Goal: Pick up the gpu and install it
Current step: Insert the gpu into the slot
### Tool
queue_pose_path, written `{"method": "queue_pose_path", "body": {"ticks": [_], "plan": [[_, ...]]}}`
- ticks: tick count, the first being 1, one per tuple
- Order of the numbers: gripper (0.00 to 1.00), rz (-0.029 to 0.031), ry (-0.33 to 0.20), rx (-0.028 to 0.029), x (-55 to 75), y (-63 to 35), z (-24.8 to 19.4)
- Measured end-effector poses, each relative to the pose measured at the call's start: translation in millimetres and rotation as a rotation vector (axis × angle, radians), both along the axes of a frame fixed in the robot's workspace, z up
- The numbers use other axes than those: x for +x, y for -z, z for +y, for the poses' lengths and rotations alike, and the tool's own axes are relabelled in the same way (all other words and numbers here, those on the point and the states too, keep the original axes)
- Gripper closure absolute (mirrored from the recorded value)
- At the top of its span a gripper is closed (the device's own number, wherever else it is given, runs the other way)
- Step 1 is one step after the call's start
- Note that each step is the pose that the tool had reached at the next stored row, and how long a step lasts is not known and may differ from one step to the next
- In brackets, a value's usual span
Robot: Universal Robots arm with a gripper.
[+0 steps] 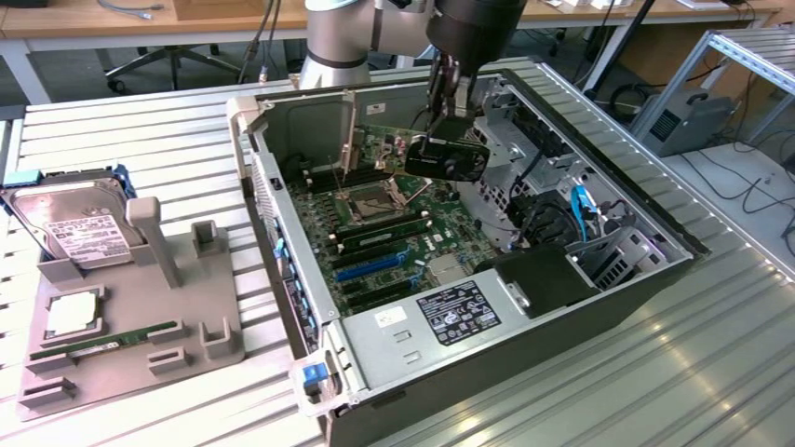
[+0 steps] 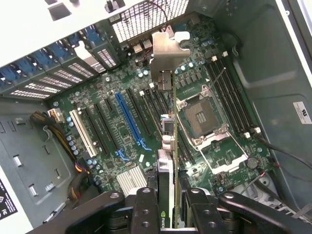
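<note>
The fingers are pinching the gpu between them. The gripper is holding the card edge-on above the motherboard, and its silver end bracket is pointing toward the perforated rear wall. The card is hanging between the blue slot and the CPU socket; whether its lower edge is touching a slot cannot be told.

In the exterior view the arm is reaching down into the open computer case. The case wall is standing at the exterior view's left, while the drive cage and cables are crowding the exterior view's right.

Outside the case, at that frame's left, a hard drive is leaning in a gray holder. A memory stick is lying on the holder, well apart from the card.
</note>
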State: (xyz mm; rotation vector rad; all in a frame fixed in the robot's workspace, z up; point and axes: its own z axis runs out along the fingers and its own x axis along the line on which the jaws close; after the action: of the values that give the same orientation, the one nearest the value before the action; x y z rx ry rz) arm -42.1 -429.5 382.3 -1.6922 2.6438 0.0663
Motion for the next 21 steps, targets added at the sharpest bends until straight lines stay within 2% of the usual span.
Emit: {"method": "queue_pose_path", "body": {"ticks": [21], "plan": [[0.73,0.0000,-0.025,0.0000,0.8,0.0,0.0]]}}
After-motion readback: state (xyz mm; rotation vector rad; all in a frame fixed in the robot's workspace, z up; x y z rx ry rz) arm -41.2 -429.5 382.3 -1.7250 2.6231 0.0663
